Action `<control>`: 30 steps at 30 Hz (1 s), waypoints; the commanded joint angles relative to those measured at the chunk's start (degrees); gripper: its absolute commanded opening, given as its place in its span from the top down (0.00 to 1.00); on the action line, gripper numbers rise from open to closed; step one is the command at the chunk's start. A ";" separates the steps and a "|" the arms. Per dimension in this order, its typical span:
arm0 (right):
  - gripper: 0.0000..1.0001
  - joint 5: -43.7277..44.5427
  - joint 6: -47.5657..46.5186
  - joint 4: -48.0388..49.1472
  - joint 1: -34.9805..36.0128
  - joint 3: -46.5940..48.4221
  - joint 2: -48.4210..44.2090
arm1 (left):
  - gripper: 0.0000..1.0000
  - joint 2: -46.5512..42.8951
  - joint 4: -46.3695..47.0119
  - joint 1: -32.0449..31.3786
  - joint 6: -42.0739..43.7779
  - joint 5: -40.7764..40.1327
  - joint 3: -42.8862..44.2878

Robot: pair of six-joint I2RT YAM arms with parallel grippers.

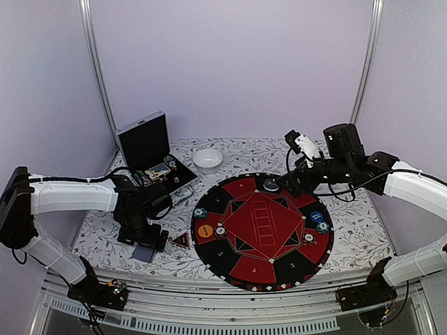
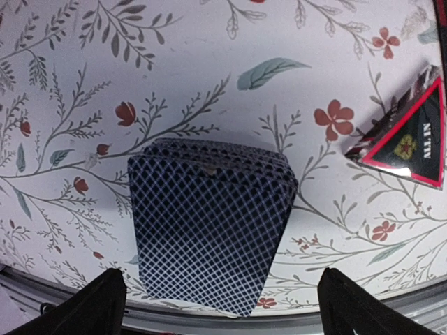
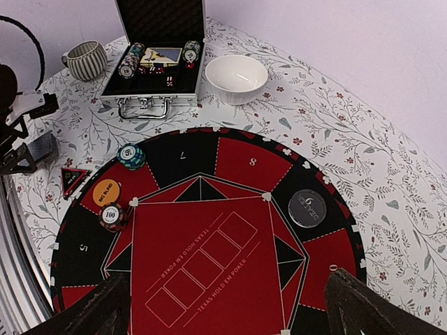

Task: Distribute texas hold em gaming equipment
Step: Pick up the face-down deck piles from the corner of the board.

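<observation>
One playing-card stack [image 2: 209, 223] below the wide-spread left gripper [image 2: 223, 310]

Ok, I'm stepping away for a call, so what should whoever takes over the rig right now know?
Left gripper: open, above the card deck on the cloth beside the mat.
Right gripper: open, empty, over the mat.
Done: orange disc, blue disc and a few chips sit on the mat.
Left: nothing dealt from the deck; more chips in the case.
</observation>
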 commanded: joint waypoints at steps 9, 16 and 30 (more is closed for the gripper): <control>0.01 -2.55 0.12 -0.70 -0.26 0.74 -0.10 | 0.02 -0.08 8.93 5.02 7.07 3.22 -5.71; 0.01 -3.04 -0.06 -1.35 -0.28 1.14 0.50 | 0.02 3.36 9.79 7.06 8.25 4.84 -5.66; 0.01 -2.95 -0.41 -1.53 -0.28 1.42 0.58 | 0.20 1.71 7.92 6.08 9.64 10.47 -7.34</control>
